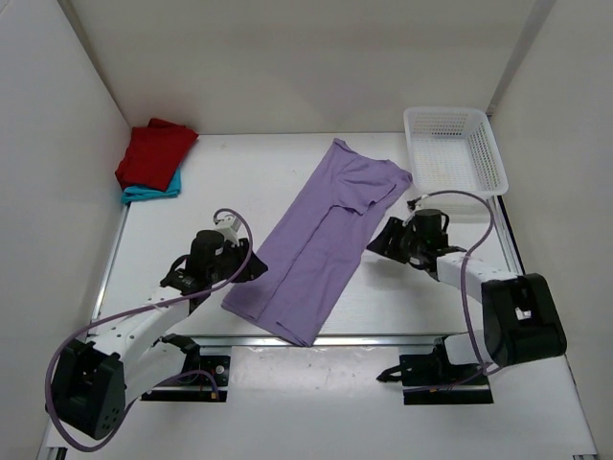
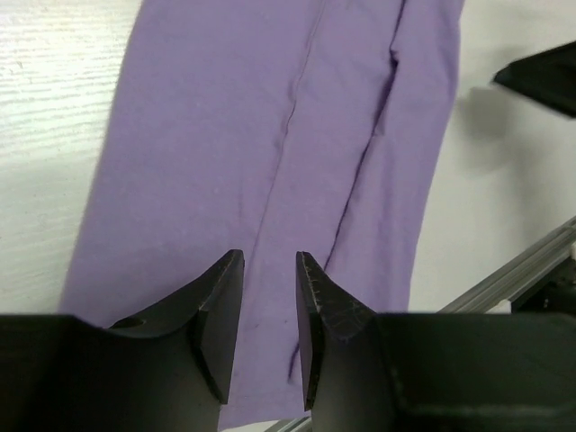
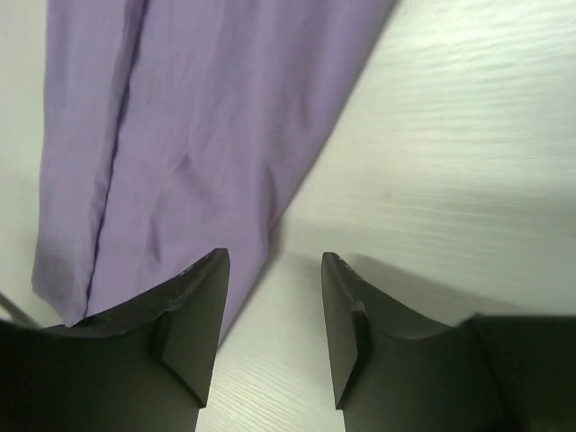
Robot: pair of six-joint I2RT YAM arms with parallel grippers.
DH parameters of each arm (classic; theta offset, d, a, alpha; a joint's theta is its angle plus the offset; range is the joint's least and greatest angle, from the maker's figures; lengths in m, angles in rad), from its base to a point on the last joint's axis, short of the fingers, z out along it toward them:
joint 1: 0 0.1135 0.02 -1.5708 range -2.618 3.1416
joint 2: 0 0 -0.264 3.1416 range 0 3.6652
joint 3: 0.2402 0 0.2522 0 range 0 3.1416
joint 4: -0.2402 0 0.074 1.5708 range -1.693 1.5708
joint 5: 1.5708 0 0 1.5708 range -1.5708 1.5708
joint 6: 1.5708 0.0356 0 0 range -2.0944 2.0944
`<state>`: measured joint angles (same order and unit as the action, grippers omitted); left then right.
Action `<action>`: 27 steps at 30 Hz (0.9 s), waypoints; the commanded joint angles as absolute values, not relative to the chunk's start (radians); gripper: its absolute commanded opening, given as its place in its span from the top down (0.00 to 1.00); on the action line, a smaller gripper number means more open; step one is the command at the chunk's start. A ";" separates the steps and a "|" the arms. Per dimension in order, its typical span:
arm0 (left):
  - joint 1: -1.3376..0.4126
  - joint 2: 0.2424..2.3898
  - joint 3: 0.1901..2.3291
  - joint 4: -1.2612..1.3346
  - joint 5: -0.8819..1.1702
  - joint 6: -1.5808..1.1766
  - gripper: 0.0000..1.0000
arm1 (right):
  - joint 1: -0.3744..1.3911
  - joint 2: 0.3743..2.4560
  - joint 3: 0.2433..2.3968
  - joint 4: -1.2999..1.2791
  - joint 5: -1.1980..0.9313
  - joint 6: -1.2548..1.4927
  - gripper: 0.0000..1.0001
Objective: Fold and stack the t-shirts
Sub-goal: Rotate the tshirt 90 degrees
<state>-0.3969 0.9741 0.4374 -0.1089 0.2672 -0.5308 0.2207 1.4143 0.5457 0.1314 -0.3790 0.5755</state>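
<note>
Lilac cloth t-shirt (image 1: 321, 244) lying folded lengthwise on white table (image 1: 220, 177), left hand (image 2: 270, 261) and right hand (image 3: 274, 261) hovering parted, gripping nothing.

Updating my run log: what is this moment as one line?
purple shirt: folded lengthwise, mid-table | red shirt: folded, on teal shirt, far-left corner | left gripper: open, over purple shirt | right gripper: open, at its edge
</note>
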 commanded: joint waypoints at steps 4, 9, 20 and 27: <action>-0.414 0.963 0.437 -0.133 0.169 -0.500 0.60 | 0.123 1.445 0.687 0.173 -0.255 0.517 0.50; -0.380 0.914 0.388 -0.114 0.195 -0.515 0.59 | 0.120 1.731 0.915 0.170 -0.193 0.554 0.41; -0.416 0.939 0.362 -0.051 0.233 -0.542 0.59 | 0.153 2.029 1.210 0.141 -0.192 0.666 0.64; -0.400 0.937 0.348 -0.083 0.213 -0.525 0.59 | 0.219 2.310 1.747 -0.087 -0.314 0.565 0.83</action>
